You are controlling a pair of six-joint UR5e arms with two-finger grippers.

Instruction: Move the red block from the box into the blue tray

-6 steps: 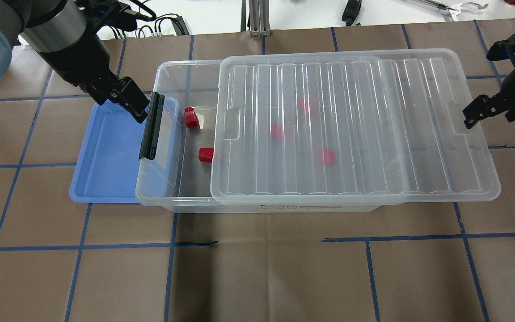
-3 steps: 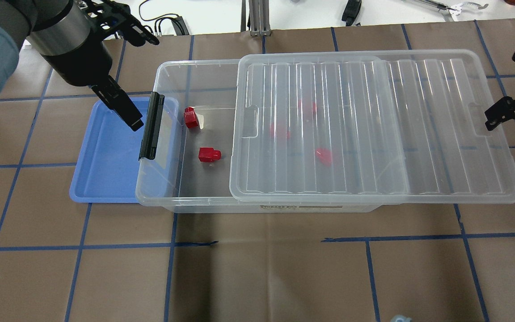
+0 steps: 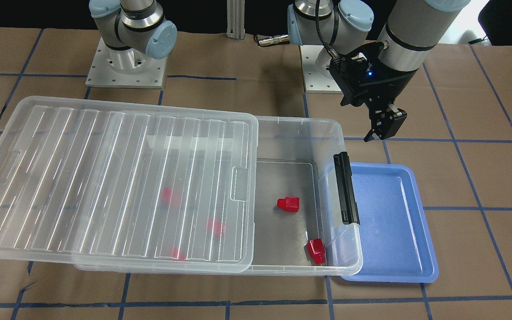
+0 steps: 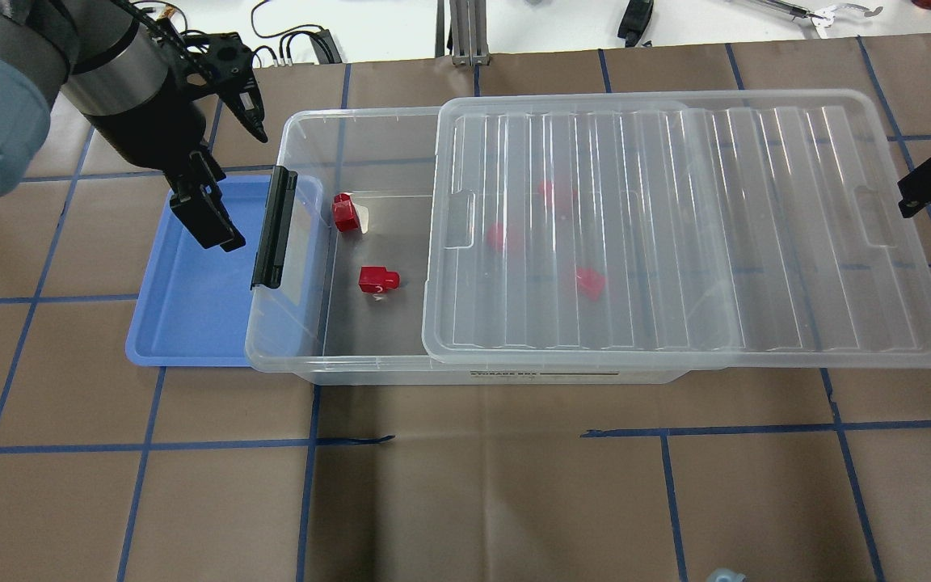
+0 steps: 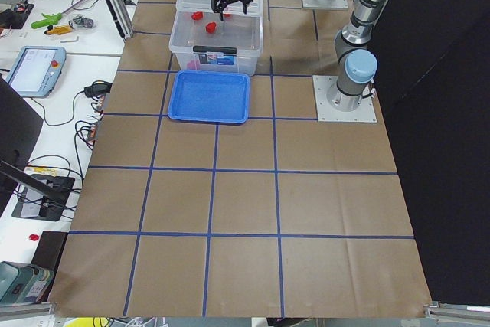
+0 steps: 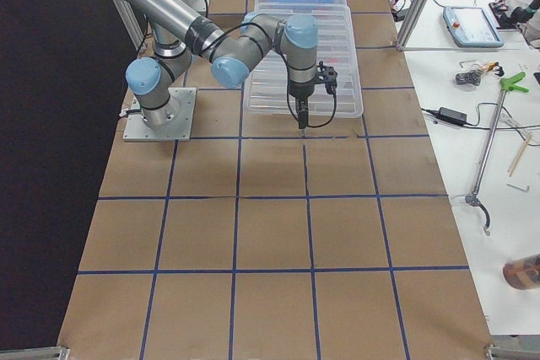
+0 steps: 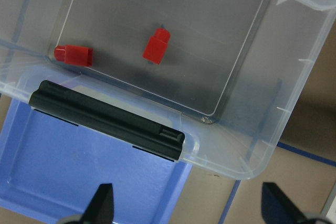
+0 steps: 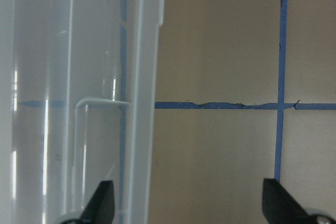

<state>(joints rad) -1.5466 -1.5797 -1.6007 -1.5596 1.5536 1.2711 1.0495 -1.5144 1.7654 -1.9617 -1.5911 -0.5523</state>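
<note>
Two red blocks [image 4: 344, 212] [image 4: 377, 279] lie in the uncovered end of the clear box [image 4: 352, 368]; they also show in the left wrist view [image 7: 73, 55] [image 7: 156, 46]. Three more red blocks [image 4: 589, 283] show blurred under the ribbed lid [image 4: 676, 226]. The blue tray [image 4: 191, 299] lies partly under the box's end with the black latch bar [image 4: 274, 228]. My left gripper [image 4: 211, 226] is open and empty, raised over the tray beside the latch. My right gripper [image 4: 926, 184] is open, just off the lid's right edge.
The lid overhangs the box's right end and covers most of it. Brown paper with blue tape lines covers the table [image 4: 465, 485]. Cables and tools lie on the white bench [image 4: 401, 24] beyond the table. The arm bases [image 3: 127, 66] stand behind the box.
The lid has slid right and uncovered more of the box's left end. My right gripper moved right with it. My left gripper turned and shifted a little left over the tray.
</note>
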